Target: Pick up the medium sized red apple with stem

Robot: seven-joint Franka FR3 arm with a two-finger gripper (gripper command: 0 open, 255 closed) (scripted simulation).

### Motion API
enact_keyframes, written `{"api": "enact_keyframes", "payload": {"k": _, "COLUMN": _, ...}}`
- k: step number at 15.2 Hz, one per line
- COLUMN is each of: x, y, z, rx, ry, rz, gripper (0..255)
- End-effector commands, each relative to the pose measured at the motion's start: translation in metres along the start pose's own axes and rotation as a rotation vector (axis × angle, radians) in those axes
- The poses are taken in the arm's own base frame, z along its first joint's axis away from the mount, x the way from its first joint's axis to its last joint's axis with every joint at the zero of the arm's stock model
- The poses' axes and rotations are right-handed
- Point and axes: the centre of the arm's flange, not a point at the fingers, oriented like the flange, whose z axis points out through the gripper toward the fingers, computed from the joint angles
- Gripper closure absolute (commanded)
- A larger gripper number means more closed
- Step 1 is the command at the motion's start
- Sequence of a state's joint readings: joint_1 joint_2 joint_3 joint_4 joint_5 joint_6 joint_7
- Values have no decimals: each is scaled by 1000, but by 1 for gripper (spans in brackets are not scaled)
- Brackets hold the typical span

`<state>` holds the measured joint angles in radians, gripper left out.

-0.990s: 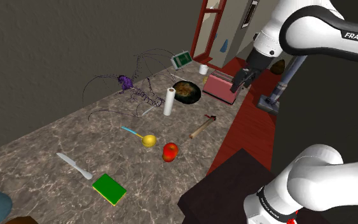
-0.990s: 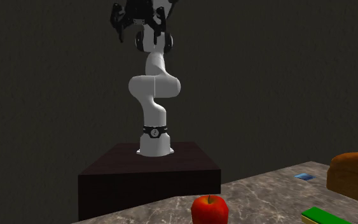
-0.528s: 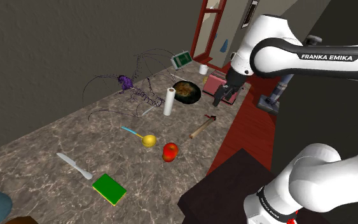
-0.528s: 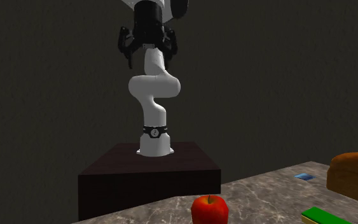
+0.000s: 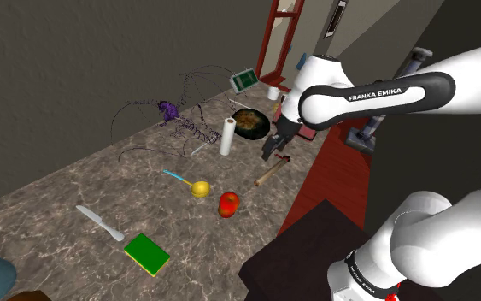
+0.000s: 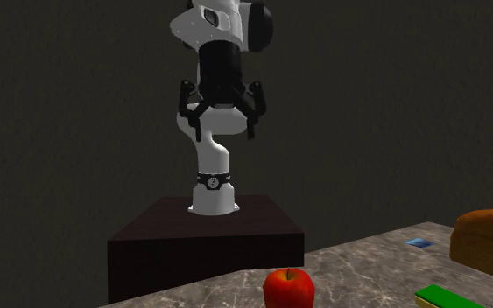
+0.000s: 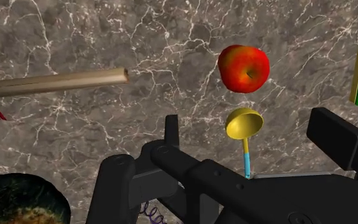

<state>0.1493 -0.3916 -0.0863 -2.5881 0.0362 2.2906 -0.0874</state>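
1. The black gripper [image 5: 272,150] hangs above the marble counter [image 5: 59,198], fingers spread apart and holding nothing, near a wooden stick [image 5: 270,174].
2. The red apple [image 5: 228,203] sits on the counter, apart from the gripper, just beside a yellow spoon [image 5: 200,189].

Shoulder view: illumination is moderate and diffuse. The marble counter [image 5: 50,214] is evenly lit, the wall [image 5: 59,68] behind it falls off to dim grey, and the white arm [image 5: 465,68] shades softly toward its underside. Second exterior view: dim overall, with the arm and the red apple [image 6: 288,289] reading brighter against a dark wall. Wrist view: the counter is lit flatly and brightly, and the shading is soft.
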Motion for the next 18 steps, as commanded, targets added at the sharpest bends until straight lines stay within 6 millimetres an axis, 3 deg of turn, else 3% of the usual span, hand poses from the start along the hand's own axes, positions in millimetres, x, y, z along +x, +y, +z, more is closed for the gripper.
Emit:
{"api": "enact_keyframes", "payload": {"k": 1, "x": 10, "y": -4, "z": 24, "rx": 13, "ry": -3, "rz": -19, "gripper": 0}}
{"api": "enact_keyframes", "payload": {"k": 18, "x": 72, "y": -71, "z": 218, "rx": 121, "ry": -42, "rz": -180, "gripper": 0}}
